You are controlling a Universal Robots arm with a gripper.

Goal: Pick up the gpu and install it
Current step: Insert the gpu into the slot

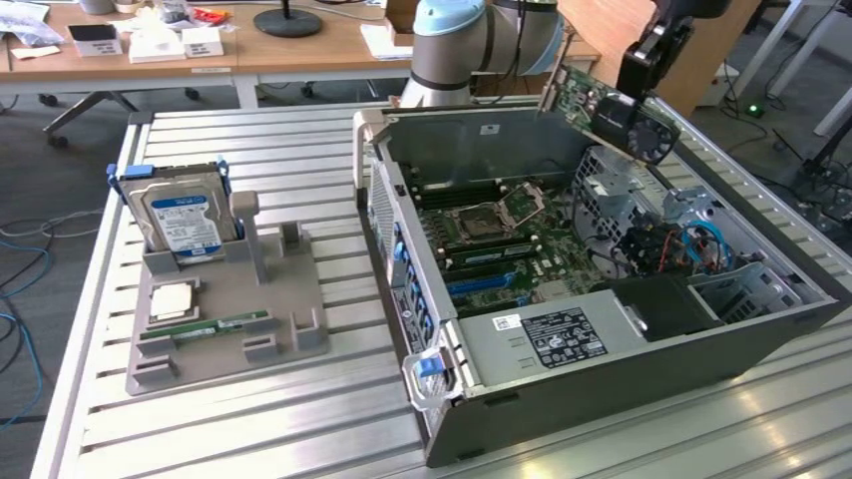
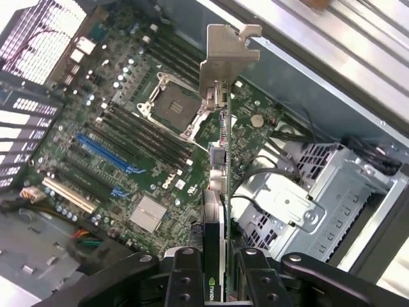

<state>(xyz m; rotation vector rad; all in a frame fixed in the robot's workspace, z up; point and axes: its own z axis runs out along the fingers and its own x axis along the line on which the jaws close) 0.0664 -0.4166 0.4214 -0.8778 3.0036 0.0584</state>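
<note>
- Left: gray tray (image 1: 273, 299) holds an upright hard drive (image 1: 184, 222), a CPU (image 1: 174, 299) and a RAM stick (image 1: 219, 326).
- Centre: open computer case (image 1: 639, 389) holds the motherboard (image 1: 513, 244).
- Upper right: gripper (image 2: 220, 263) pinches the gpu (image 1: 610, 110), tilted above the case's far rim.

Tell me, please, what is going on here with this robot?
The robot's gripper is shut on the graphics card and holds it in the air over the open computer case, above the motherboard. The card is not yet in a slot. A hard drive stands in a grey holder on the table beside the case.
</note>
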